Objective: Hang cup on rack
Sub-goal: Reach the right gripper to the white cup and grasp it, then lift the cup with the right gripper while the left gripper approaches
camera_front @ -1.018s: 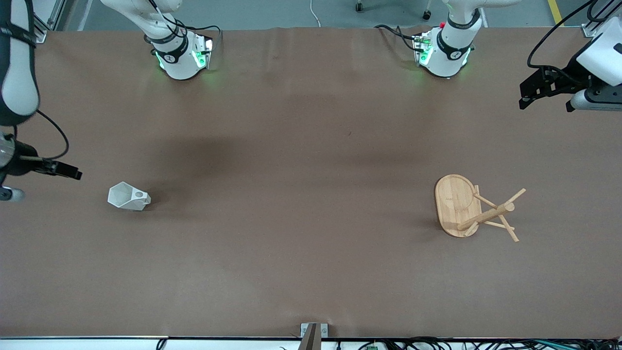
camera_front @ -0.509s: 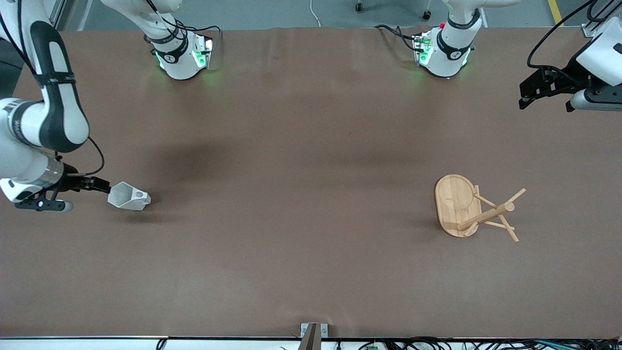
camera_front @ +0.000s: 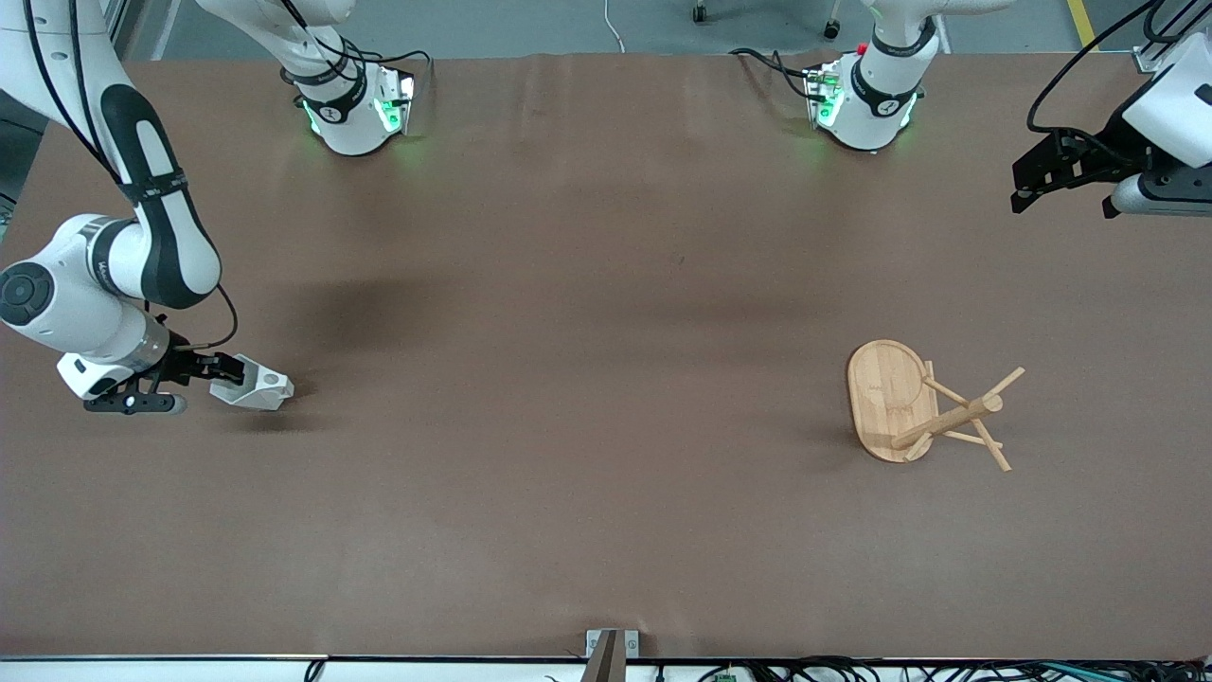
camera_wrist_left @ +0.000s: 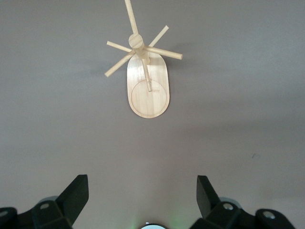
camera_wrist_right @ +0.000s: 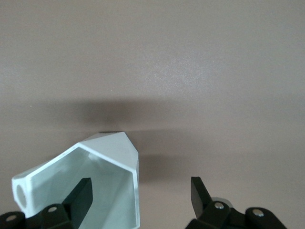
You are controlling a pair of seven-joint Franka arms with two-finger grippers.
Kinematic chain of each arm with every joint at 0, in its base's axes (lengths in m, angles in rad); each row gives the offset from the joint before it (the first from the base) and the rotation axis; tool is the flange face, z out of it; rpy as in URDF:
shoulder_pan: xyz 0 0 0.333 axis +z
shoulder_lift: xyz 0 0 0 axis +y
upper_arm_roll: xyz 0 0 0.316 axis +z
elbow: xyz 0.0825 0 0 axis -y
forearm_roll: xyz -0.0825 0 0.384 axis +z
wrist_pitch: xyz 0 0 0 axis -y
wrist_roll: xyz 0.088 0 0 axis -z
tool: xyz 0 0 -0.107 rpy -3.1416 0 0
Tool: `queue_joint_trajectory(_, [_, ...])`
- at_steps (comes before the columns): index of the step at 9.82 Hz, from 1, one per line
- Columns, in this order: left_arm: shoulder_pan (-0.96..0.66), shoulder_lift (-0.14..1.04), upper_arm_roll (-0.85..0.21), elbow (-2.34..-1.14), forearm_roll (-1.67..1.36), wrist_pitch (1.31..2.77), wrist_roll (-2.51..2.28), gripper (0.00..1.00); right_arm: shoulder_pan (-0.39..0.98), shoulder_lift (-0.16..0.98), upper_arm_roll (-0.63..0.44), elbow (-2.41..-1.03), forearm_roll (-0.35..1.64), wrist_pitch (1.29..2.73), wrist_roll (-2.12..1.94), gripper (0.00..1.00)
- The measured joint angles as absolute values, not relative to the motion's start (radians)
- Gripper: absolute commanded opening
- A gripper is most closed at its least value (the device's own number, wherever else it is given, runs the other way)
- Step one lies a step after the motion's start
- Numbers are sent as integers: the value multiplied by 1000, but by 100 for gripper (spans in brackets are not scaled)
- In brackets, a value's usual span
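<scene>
While right claw point(camera_front: 230, 372) straddles cup point(camera_front: 258, 386) rim, probably untouched.

Cup point(camera_wrist_right: 90, 183) cut off by right wrist view's edge; one right gripper finger visible at its open mouth.

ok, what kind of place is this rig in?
Likely a robotics lab or test cell: four bench-mounted arms at a table covered in plain brown sheet, cables along its edges, bare floor. Only props: a white faceted cup and a bamboo mug rack.
</scene>
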State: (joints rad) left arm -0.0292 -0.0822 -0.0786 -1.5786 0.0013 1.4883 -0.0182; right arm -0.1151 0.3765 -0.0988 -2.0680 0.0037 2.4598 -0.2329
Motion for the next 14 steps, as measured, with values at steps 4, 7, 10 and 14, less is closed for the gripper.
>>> queue_joint_trajectory(4, [-29, -82, -79, -1579, 1, 1488, -18, 100, -114, 406, -94, -2068, 22, 2473, -249, 4])
queue_joint_trajectory(7, [-29, -82, -79, -1579, 1, 1488, -18, 100, -114, 408, -92, -2064, 47, 2473, -249, 0])
queue_joint_trajectory(10, [-29, -82, -79, -1579, 1, 1488, -18, 100, -107, 391, -87, -1995, 82, 2295, -249, 0])
queue_joint_trajectory(14, [-32, -74, -81, -1579, 0, 1487, -15, 100, -73, 257, -76, -1793, 361, 1797, -306, 0])
